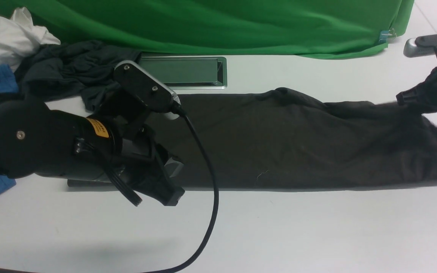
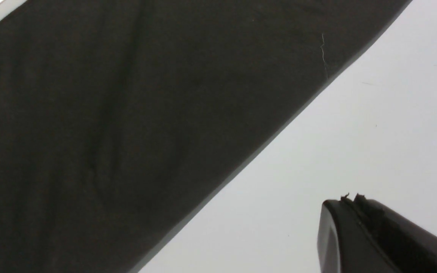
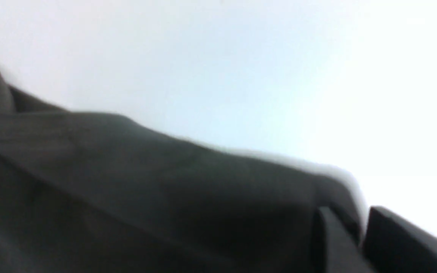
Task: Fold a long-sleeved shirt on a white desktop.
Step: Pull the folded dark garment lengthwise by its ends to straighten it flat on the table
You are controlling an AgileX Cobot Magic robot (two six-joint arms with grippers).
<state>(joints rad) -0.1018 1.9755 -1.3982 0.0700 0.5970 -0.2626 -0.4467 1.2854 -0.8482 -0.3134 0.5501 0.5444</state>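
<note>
Left gripper [image 2: 352, 201] shut, empty; right gripper [image 3: 349, 218] slightly open at the shirt [image 1: 279, 148], hold unclear

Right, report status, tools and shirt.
Left tool shut, empty, near side. Right tool at shirt's far right edge; grip unclear. Shirt folded into a long band, right part rumpled.

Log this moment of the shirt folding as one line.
left gripper: shut, empty | right gripper: at shirt's far right edge, grip unclear | shirt: folded into a long band, rumpled at right
</note>
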